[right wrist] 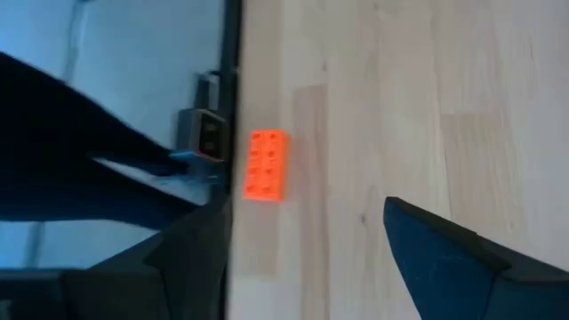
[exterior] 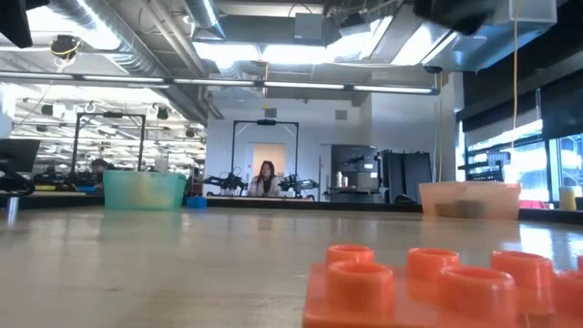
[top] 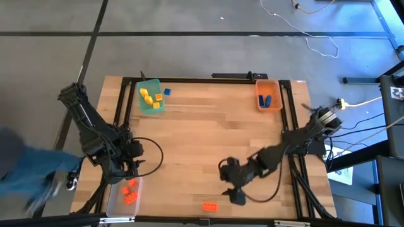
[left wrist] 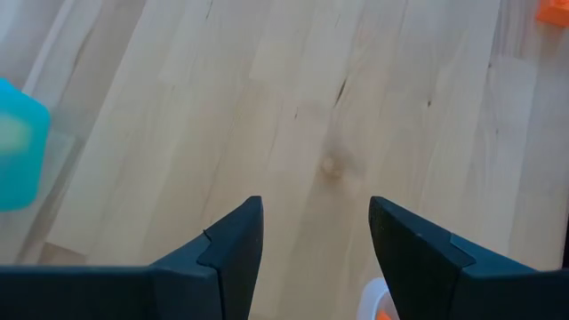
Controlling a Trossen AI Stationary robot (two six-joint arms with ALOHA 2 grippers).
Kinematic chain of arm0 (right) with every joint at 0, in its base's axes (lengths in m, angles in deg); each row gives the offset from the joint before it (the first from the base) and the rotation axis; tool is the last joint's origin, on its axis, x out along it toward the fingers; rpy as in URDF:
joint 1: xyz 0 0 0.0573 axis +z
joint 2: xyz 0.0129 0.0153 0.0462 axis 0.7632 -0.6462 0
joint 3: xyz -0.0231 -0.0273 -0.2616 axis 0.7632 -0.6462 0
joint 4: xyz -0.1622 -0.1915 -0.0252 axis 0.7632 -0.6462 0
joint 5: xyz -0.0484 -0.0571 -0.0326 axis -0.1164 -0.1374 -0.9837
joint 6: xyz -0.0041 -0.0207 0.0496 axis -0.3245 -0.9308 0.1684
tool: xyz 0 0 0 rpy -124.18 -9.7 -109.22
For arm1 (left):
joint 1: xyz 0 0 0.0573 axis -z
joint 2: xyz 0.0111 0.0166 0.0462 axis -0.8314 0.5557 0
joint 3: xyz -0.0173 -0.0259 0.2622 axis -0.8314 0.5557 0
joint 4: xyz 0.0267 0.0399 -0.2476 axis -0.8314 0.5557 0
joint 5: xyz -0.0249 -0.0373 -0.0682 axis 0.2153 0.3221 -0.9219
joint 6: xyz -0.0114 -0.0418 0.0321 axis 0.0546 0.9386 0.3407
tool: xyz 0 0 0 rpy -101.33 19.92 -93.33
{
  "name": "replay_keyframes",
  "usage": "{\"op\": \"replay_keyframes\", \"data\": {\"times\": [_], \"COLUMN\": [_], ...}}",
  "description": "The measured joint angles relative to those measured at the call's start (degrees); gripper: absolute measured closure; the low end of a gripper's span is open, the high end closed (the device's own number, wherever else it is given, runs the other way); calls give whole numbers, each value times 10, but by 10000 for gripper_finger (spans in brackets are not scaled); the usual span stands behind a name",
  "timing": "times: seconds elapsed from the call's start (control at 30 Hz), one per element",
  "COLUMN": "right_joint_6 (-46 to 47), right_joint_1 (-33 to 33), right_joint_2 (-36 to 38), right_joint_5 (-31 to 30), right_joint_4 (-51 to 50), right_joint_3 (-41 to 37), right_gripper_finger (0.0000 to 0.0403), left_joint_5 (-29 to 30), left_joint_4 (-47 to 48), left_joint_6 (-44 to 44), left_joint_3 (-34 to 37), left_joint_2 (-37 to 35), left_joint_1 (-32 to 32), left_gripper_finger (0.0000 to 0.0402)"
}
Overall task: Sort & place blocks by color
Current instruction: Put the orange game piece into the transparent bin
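The last loose orange-red block [top: 210,206] is lying flat on the worktop [top: 202,126] near its front edge, at about six o'clock. The right end effector [top: 238,196] is hovering just beside it, jaws spread and empty. The left end effector [top: 129,169], also released, is waiting above the clear bin [top: 113,195]. The brick looks light, rigid and slick, so pinching its long sides seems wisest.

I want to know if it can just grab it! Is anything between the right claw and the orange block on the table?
No, only bare wood lies between the right gripper and the orange block, as the right wrist view shows.
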Motion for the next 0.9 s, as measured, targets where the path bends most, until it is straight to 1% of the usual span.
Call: {"op": "replay_keyframes", "data": {"times": [0.13, 0.33, 0.67, 0.9], "right_joint_6": [16, 28, 45, 45], "right_joint_1": [21, 41, 55, 61], "right_joint_2": [-59, -130, -189, -202], "right_joint_5": [-39, -44, -41, -39], "right_joint_4": [11, 76, 171, 178], "right_joint_3": [6, 14, 15, 15], "right_gripper_finger": [112, 112, 112, 112], "left_joint_5": [0, 0, 0, 0], "left_joint_4": [0, 0, 0, 0], "left_joint_6": [-1, -1, -1, -1], "left_joint_3": [0, 0, 0, 0], "left_joint_2": [0, 0, 0, 0], "left_joint_1": [0, 0, 0, 0], "left_gripper_finger": [207, 206, 207, 206]}}
